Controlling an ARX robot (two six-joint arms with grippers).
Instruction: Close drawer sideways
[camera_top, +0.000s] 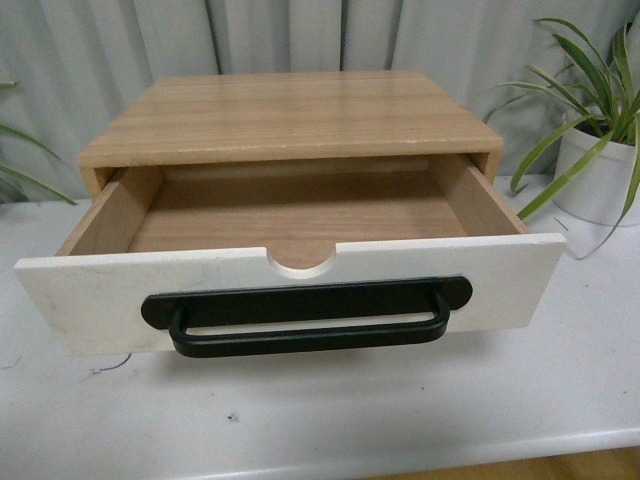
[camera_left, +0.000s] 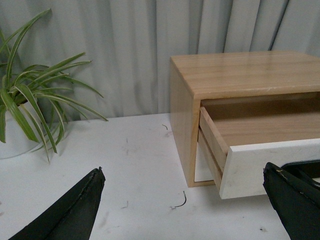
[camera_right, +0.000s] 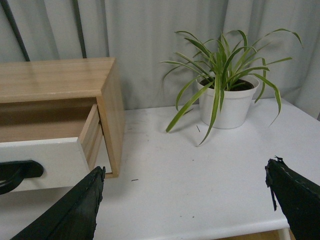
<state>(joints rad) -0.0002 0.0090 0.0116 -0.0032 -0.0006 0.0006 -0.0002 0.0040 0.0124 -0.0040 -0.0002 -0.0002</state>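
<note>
The drawer (camera_top: 300, 285) stands pulled far out of a light wood cabinet (camera_top: 290, 115) on the white table. It has a white front panel, a long black bar handle (camera_top: 305, 318), a semicircular notch in its top edge and an empty light wood inside. It also shows in the left wrist view (camera_left: 270, 162) and in the right wrist view (camera_right: 45, 155). My left gripper (camera_left: 185, 200) is open and empty, off the drawer's left corner. My right gripper (camera_right: 185, 200) is open and empty, off its right corner. Neither arm shows in the front view.
A potted spider plant in a white pot (camera_top: 600, 175) stands at the cabinet's right, seen also in the right wrist view (camera_right: 227, 102). Another plant (camera_left: 25, 117) stands at the left. The plain white tabletop shows below. Grey curtains hang behind. The table's front edge (camera_top: 400, 450) is near.
</note>
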